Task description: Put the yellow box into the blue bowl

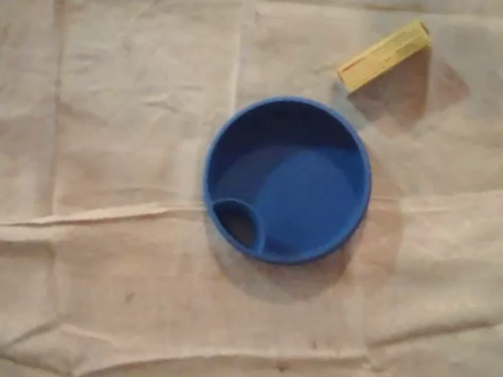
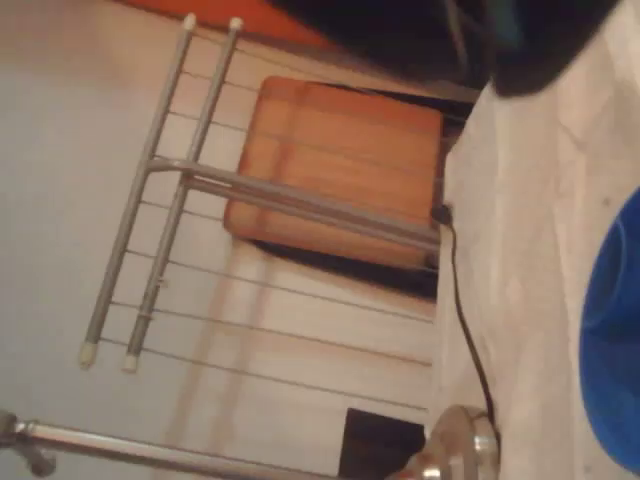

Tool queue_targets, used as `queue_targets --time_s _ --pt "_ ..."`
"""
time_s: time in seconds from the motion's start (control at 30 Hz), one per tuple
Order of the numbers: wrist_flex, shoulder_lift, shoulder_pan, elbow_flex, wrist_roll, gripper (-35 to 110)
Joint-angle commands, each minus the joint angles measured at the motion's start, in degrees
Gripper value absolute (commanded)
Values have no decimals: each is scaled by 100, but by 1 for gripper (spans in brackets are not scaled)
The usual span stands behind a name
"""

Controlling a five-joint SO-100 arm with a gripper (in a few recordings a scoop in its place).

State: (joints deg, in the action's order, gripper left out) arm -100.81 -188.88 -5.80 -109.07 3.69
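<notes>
The yellow box (image 1: 384, 55), long and narrow, lies tilted on the cloth at the upper right of the overhead view, just beyond the bowl's rim and apart from it. The round blue bowl (image 1: 287, 180) sits near the middle, empty, with a small oval compartment at its lower left. In the wrist view, which lies on its side, the blue bowl (image 2: 615, 350) shows as a curved edge at the right.
A creased, pale cloth (image 1: 104, 137) covers the whole table. In the wrist view the table edge (image 2: 455, 280) runs top to bottom, with a black cable (image 2: 462, 310) along it, a wooden chair (image 2: 340, 165) and a metal rack (image 2: 170, 180) beyond.
</notes>
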Motion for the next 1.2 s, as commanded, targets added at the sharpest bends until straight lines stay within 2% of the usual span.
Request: queue_targets --time_s 0.0,1.17 --pt "0 -220 18 35 -44 0" --pt "0 -114 9 26 44 0"
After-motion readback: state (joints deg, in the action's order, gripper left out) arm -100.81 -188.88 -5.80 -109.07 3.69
